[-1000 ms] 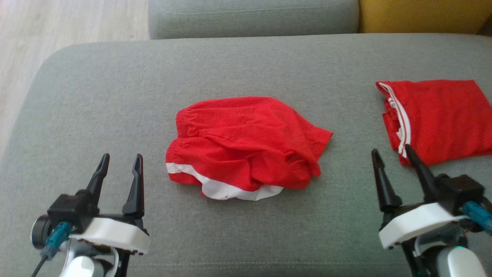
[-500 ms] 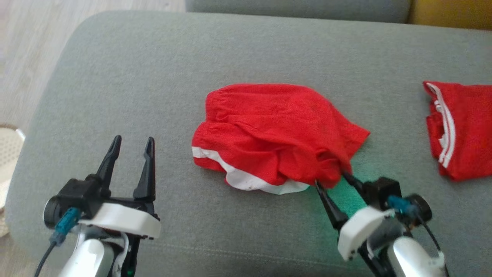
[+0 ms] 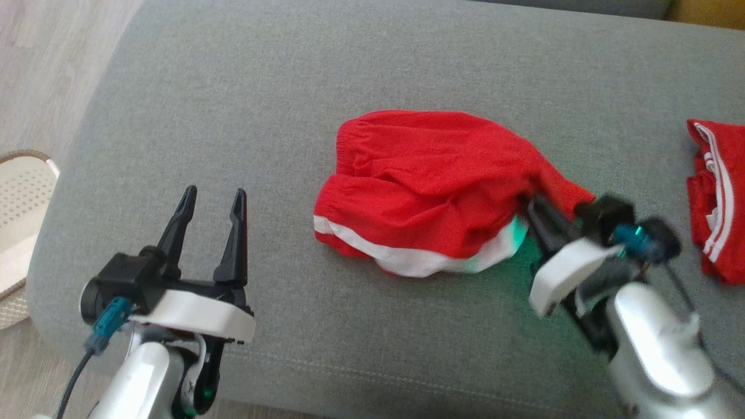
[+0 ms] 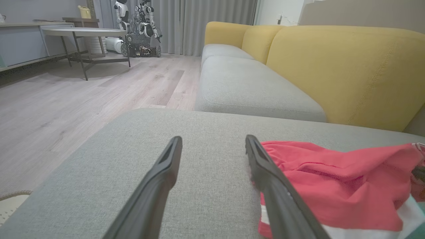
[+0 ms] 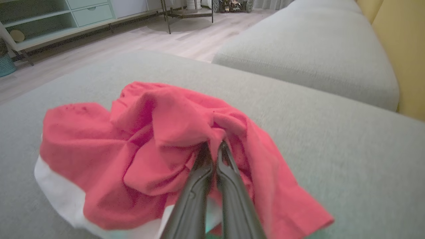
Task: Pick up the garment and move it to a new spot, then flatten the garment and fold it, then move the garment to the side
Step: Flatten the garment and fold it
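right gripper (image 5: 212, 147) clamped on crumpled red white-trimmed garment (image 3: 430, 186) | left gripper (image 3: 212, 195) fingers apart, empty, left of it | red white-striped cloth (image 3: 713, 198) right of it

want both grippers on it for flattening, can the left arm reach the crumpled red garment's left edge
Probably yes: the left gripper is open, and bare grey cushion lies between it and that edge of the crumpled garment.

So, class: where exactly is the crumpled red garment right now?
In the head view, the crumpled red garment lies mid-way across the grey sofa cushion, its right edge pinched by the right end effector.
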Tool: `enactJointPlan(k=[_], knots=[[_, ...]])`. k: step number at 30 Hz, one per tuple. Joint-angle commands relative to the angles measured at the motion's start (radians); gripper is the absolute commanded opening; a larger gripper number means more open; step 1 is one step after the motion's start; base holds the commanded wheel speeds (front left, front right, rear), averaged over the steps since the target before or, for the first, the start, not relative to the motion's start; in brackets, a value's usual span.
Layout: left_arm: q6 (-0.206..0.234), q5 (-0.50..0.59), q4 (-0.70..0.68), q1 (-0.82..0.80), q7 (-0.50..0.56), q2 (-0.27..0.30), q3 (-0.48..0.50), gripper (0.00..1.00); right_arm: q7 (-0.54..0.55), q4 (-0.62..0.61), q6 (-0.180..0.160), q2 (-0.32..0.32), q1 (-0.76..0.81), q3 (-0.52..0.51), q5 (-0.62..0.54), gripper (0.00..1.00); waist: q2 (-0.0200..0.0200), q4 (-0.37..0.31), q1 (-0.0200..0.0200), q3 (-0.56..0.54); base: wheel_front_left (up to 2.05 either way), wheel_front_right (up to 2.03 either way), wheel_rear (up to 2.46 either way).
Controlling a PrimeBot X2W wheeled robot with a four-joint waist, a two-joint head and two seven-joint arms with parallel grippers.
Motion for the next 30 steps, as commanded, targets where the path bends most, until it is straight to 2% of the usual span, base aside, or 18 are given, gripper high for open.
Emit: enactJointPlan(k=[1,5,10,11,12,13,14,18,22,26,30], knots=[[-0.002,0.013,-0.026,-0.056,-0.014,0.012,0.036,1.0,-0.008,-0.041,-0.001,-0.012,-0.053,0.008,0.0,0.0,0.0,0.002,-0.0001,0.003,0.0,0.0,0.0],[-0.014,0.017,-0.019,-0.076,-0.017,0.001,0.035,1.0,0.019,-0.024,-0.001,-0.049,-0.153,0.017,0.01,0.0,0.0,0.009,-0.0001,0.019,0.0,0.0,0.0],[-0.031,0.023,-0.001,-0.099,-0.019,-0.022,0.029,1.0,0.064,0.08,-0.001,-0.079,-0.256,0.076,0.09,0.0,0.0,0.018,-0.0001,0.034,0.0,0.0,0.0],[-0.034,0.024,0.003,-0.102,-0.019,-0.027,0.028,1.0,0.069,0.107,-0.001,-0.08,-0.271,0.091,0.116,0.07,0.0,0.019,-0.0001,0.036,0.0,0.0,0.0],[-0.037,0.025,0.006,-0.105,-0.02,-0.03,0.029,1.0,0.072,0.136,-0.001,-0.09,-0.289,0.108,0.127,0.29,0.0,0.018,-0.0001,0.039,0.0,0.0,0.0],[-0.04,0.025,0.01,-0.107,-0.02,-0.034,0.029,1.0,0.069,0.164,-0.001,-0.094,-0.303,0.114,0.142,0.75,0.0,0.018,-0.0001,0.042,0.0,0.0,0.0],[-0.042,0.027,0.013,-0.11,-0.02,-0.038,0.029,1.0,0.06,0.189,-0.001,-0.095,-0.316,0.121,0.153,1.0,0.0,0.018,-0.0001,0.044,0.0,0.0,0.0],[-0.05,0.036,0.016,-0.115,-0.02,-0.048,0.04,1.0,-0.009,0.27,-0.001,-0.086,-0.357,0.123,0.185,1.0,0.0,0.006,-0.0001,0.052,0.0,0.0,0.0],[-0.055,0.047,0.019,-0.109,-0.02,-0.051,0.052,1.0,-0.082,0.296,-0.001,-0.07,-0.356,0.111,0.202,1.0,0.0,-0.02,-0.0001,0.045,0.0,0.0,0.0],[-0.054,0.055,0.02,-0.088,-0.02,-0.046,0.07,1.0,-0.164,0.237,-0.001,-0.061,-0.292,0.063,0.213,1.0,0.0,-0.062,-0.0001,0.023,0.0,0.0,0.0],[-0.05,0.058,0.017,-0.068,-0.02,-0.038,0.084,1.0,-0.188,0.134,-0.001,-0.058,-0.209,0.004,0.185,1.0,0.0,-0.095,-0.0001,0.007,0.0,0.0,0.0]])
